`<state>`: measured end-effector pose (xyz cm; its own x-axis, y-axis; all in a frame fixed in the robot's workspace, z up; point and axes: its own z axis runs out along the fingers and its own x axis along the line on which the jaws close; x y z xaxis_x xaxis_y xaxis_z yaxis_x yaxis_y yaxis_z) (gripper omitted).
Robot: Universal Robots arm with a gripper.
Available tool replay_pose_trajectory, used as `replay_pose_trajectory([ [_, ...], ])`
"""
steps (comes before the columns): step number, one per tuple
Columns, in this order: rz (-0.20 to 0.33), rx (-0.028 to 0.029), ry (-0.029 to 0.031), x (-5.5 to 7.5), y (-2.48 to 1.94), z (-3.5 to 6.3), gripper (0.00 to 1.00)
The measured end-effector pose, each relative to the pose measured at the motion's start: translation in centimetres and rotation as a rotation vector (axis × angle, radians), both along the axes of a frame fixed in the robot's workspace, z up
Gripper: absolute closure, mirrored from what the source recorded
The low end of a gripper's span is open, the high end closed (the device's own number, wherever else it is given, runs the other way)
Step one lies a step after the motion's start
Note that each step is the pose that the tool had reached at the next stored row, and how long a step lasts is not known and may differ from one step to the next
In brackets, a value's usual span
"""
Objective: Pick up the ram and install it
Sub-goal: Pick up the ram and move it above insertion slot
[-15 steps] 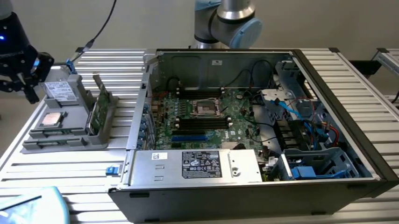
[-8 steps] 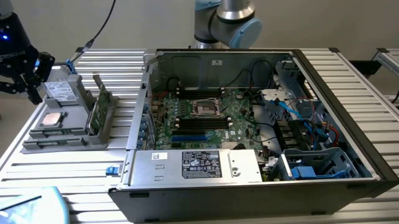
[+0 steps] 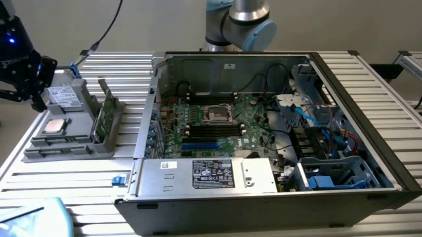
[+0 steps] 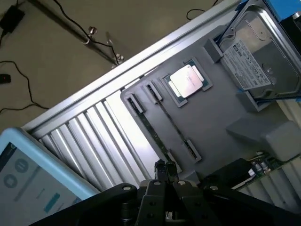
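The gripper (image 4: pixel 162 173) hangs over the near end of the grey tray (image 4: pixel 221 113), its two black fingers pressed together with nothing between them. Just under the fingertips, in the tray's long holders, the ram (image 4: pixel 151 132) stands on edge as a thin dark strip. A second strip like it runs just beside, on the side toward the processor chip (image 4: pixel 187 81). Past the chip, at the tray's far end, lies a hard drive (image 4: pixel 256 59) with a white label.

In the exterior view the tray (image 3: pixel 56 154) sits on a ribbed aluminium table (image 3: pixel 66 180), and the arm's black wrist head (image 3: pixel 20 69), with a small blue light, is above the tray's edge on the exterior view's left. A green card (image 3: pixel 104 118) stands upright along the tray's other side. Just beyond that side is the open computer case (image 3: pixel 197 207), lying flat with its board and wiring showing.

Near the tray, at the table's corner, rests a tablet (image 4: pixel 28 183) in a light-blue cover. Off the table's edge beside the tray, the wrist view shows a beige floor (image 4: pixel 56 47) with black cables (image 4: pixel 30 92) trailing over it. Behind the tray and case, the exterior view shows a plain pale wall (image 3: pixel 165 24) and the arm's grey and light-blue joints (image 3: pixel 240 24)
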<state>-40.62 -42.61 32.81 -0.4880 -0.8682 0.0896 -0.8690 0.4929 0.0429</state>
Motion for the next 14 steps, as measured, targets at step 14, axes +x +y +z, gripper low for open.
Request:
replay_pose_trajectory([
  [14,0.254,0.026,-0.0019,0.0,0.0,-0.82,0.89],
])
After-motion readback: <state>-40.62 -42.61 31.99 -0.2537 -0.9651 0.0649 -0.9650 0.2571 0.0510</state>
